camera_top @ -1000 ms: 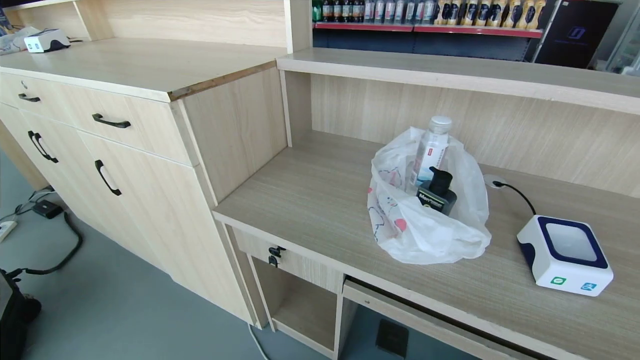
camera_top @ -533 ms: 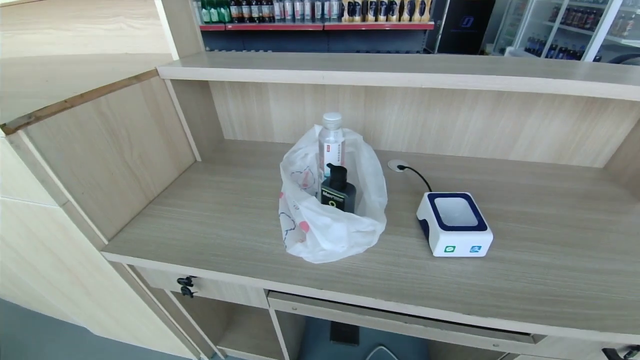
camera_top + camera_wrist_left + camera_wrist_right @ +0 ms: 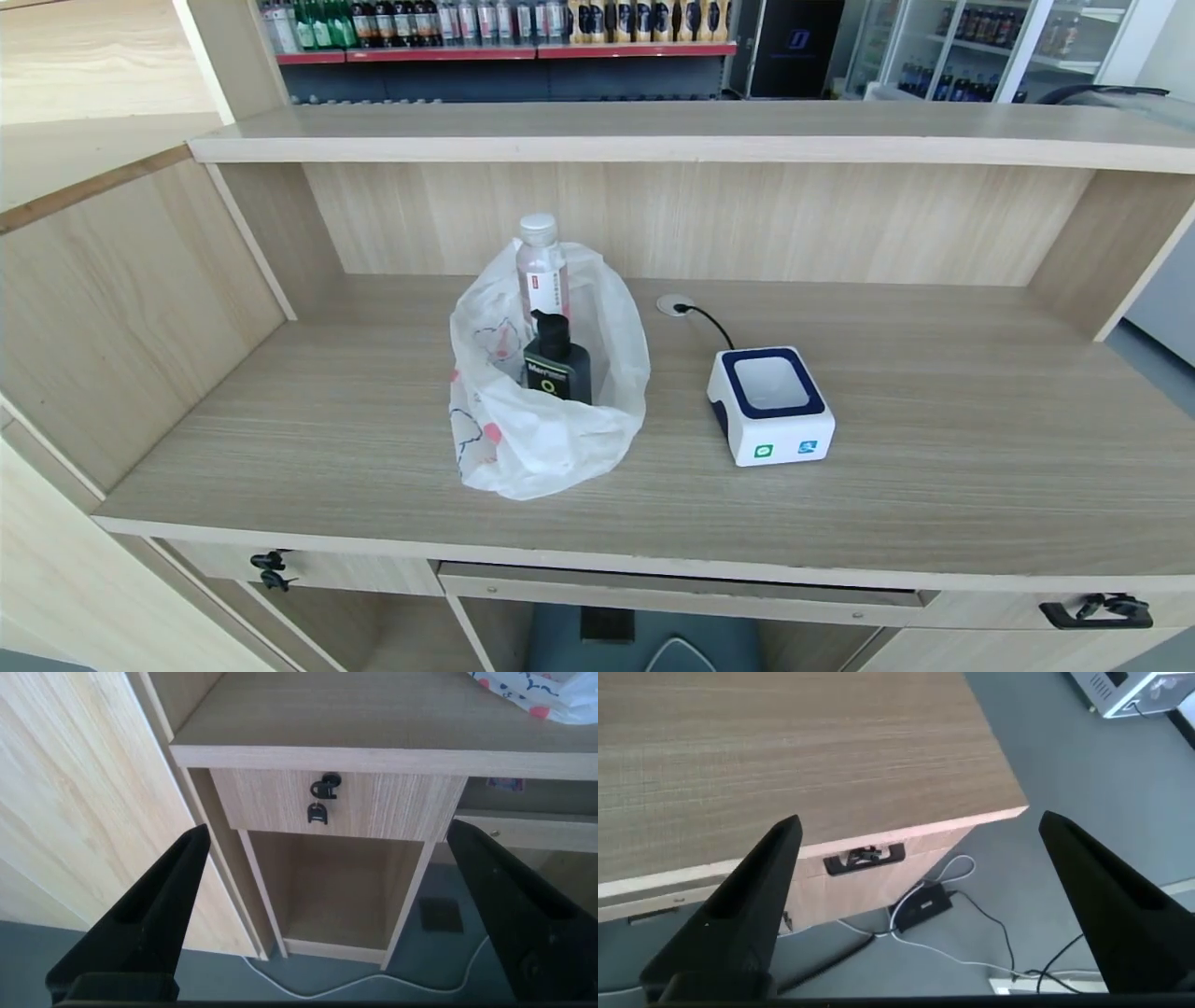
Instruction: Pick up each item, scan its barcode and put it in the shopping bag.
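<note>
Low before the counter (image 3: 308,719) front, left gripper (image 3: 327,831) and right gripper (image 3: 917,819) are spread wide, empty. At centre frame, 2 items, pump bottle (image 3: 557,364) and water bottle (image 3: 542,271) behind it, are seen upright inside the shopping bag (image 3: 523,448), just left of the scanner (image 3: 770,406); the task is judged nearly finished.

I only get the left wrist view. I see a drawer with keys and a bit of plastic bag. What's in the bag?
Observer: A clear water bottle and a dark pump bottle stand upright in the shopping bag.
Operator: Where's the beeper thing?
Observer: The white barcode scanner sits on the counter, to the bag's right and apart from it.
Operator: Is the other hand holding anything?
Observer: No, the right gripper is open with nothing between its fingers, near the counter's right end.
</note>
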You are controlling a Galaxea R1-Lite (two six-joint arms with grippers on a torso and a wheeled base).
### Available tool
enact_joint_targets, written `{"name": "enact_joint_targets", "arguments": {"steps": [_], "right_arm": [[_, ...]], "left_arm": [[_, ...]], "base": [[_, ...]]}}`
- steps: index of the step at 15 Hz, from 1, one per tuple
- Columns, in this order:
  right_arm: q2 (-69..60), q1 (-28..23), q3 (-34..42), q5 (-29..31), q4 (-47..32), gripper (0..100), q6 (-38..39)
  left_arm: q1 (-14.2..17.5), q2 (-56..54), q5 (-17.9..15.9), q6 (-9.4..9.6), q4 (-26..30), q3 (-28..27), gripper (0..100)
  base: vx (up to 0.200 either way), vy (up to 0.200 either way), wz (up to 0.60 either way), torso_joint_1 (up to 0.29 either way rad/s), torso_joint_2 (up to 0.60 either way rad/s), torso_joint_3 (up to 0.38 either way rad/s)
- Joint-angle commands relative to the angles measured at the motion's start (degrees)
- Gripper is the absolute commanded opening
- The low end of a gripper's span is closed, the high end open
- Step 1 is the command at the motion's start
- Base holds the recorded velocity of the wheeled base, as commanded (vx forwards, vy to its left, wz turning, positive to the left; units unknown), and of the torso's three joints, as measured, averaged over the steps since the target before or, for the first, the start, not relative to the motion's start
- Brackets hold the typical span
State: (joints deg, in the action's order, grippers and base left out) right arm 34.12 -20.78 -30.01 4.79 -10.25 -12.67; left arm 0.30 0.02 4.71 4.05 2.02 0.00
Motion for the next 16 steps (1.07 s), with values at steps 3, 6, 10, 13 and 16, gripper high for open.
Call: {"name": "enact_joint_targets", "arguments": {"steps": [3,6,10,13,16], "right_arm": [[-20.8,4.8,20.3,0.0,6.8,100,2.3],[-28.8,7.5,30.0,0.0,9.5,100,7.0],[-28.6,8.5,29.9,0.3,9.3,100,9.7],[-28.5,8.5,29.9,0.4,9.3,100,9.5],[-28.5,8.5,29.9,0.4,9.3,100,9.6]], "left_arm": [[0.0,0.0,0.0,0.00,0.0,0.0,100],[0.0,0.0,0.0,0.00,0.0,0.0,100],[0.0,0.0,0.0,0.00,0.0,0.0,100],[0.0,0.0,0.0,0.00,0.0,0.0,100],[0.0,0.0,0.0,0.00,0.0,0.0,100]], "base": [[0.000,0.000,0.00,0.000,0.00,0.000],[0.000,0.000,0.00,0.000,0.00,0.000],[0.000,0.000,0.00,0.000,0.00,0.000],[0.000,0.000,0.00,0.000,0.00,0.000],[0.000,0.000,0.00,0.000,0.00,0.000]]}}
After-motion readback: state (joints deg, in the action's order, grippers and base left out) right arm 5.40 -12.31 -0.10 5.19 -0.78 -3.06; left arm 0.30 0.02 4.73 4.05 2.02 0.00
